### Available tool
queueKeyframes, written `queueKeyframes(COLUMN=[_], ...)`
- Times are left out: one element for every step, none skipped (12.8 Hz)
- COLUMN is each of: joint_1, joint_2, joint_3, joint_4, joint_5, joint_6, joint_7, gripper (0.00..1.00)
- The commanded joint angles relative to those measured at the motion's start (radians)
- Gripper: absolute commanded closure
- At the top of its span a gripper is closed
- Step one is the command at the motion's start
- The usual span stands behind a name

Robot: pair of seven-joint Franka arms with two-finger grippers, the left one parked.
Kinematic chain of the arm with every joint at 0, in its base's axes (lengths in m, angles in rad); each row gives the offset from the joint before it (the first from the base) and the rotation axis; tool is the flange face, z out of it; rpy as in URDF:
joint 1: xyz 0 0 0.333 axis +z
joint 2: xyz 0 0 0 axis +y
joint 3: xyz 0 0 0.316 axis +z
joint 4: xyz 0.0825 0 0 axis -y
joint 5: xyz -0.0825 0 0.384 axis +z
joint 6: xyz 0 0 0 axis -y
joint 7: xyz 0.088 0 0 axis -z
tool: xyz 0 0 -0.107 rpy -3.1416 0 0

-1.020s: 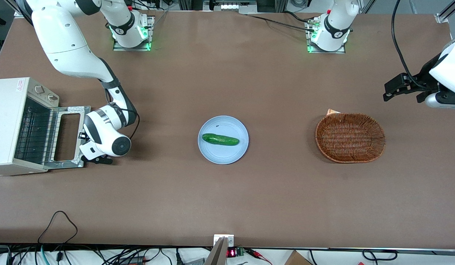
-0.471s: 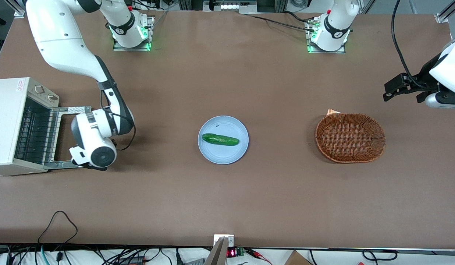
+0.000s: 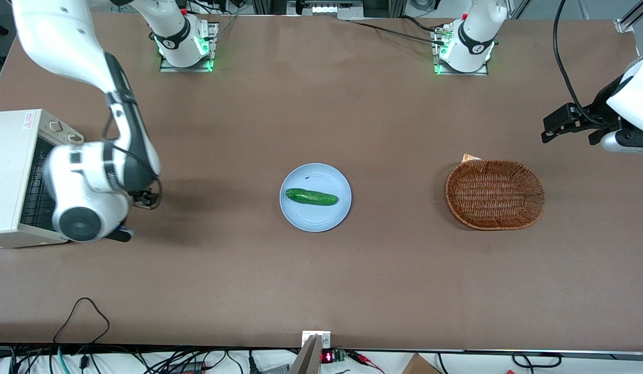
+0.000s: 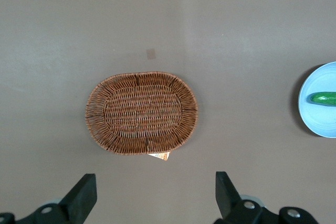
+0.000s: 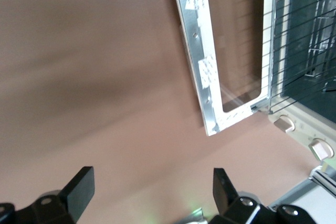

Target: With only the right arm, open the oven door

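Observation:
The white toaster oven (image 3: 12, 176) stands at the working arm's end of the table, and its wire rack (image 5: 310, 35) shows inside. The oven door (image 5: 236, 40), a silver frame around a dark glass window, lies swung down flat on the table in front of the oven. In the front view the right arm (image 3: 87, 192) hangs above the door and hides it. My gripper (image 5: 151, 190) is well above the table beside the door, open, with nothing between its black fingers (image 5: 79, 187). The oven's two knobs (image 5: 302, 137) show next to the door's hinge end.
A light blue plate (image 3: 326, 218) with a green cucumber (image 3: 311, 197) lies mid-table. A brown wicker basket (image 3: 495, 194) sits toward the parked arm's end. Cables (image 3: 82, 317) trail along the table edge nearest the front camera.
The right arm has risen and swung over the oven's front, so its wrist now covers the door in the front view. The door stays flat and open.

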Motion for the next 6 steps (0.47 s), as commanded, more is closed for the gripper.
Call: queueKeyframes(joint_1=[-0.075,-0.101,-0.124,-0.140,-0.152,-0.169], joint_2=[-0.094,-0.125,-0.160,-0.200,-0.232,-0.260], joint_3=[0.005,0.005,0.005,0.005,0.005,0.005], joint_4=[-0.012,-0.012,-0.012,-0.016,-0.016,-0.016], joint_5=[0.101,0.134,0.154,0.175,0.177,0.190], joint_6=[-0.053,-0.062,-0.072,-0.084,-0.107,-0.113], joint_7=[-0.109,-0.161,-0.190,-0.224,-0.277,-0.335], gripper=[0.00,0.00,0.00,0.00,0.00,0.00])
